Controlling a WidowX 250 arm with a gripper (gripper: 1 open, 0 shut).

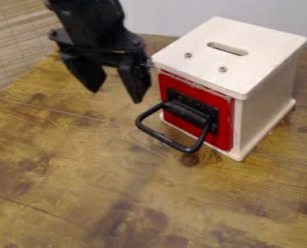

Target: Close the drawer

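Observation:
The red drawer (195, 105) sits pushed into the cream-white cabinet (253, 60), its black front panel about flush with the red face. Its large black loop handle (168, 129) hangs forward and down over the table. My black gripper (110, 79) hovers left of the drawer front, above and clear of the handle. Its two fingers (137, 81) point down, spread apart, holding nothing.
The cabinet has a slot (227, 46) on top and stands at the right of a worn wooden table (78, 184). A woven bamboo blind (16, 39) lies at the far left.

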